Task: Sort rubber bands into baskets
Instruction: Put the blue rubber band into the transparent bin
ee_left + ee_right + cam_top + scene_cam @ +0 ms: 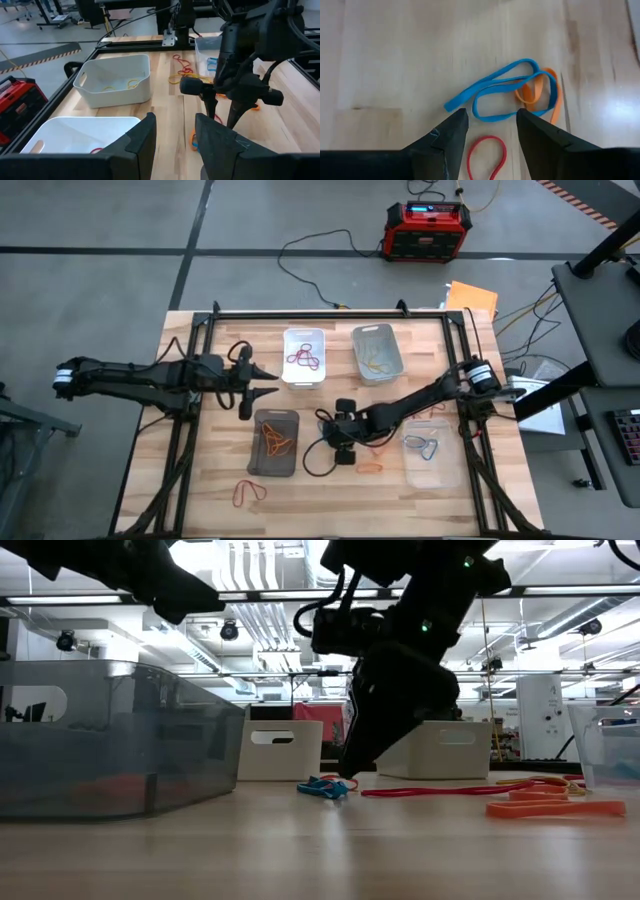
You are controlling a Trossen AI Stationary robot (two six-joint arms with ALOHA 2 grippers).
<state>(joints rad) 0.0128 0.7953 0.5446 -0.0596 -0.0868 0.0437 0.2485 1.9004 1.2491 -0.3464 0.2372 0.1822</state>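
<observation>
Blue rubber band (505, 90) is lying on the wooden bench (200, 480) just ahead of the right gripper (492, 122), fingers parted and empty, its long axis running slantwise across the gap. An orange band (540, 95) is tangling with it, a red band (487, 155) sitting beside. Left gripper (262, 382) is waiting near the white basket (304, 357), fingers apart, farther off. Clear basket (432, 452) is sitting close by, with open bench between.

Light butcher-block wooden table (200, 480) carries four plastic baskets and loose bands. Right claw (491, 131) hangs over bare planks; a blue rubber band (495, 90) lies just ahead of its tips, tangled with an orange rubber band (542, 92), and a small red loop (487, 155) sits between them.
</observation>
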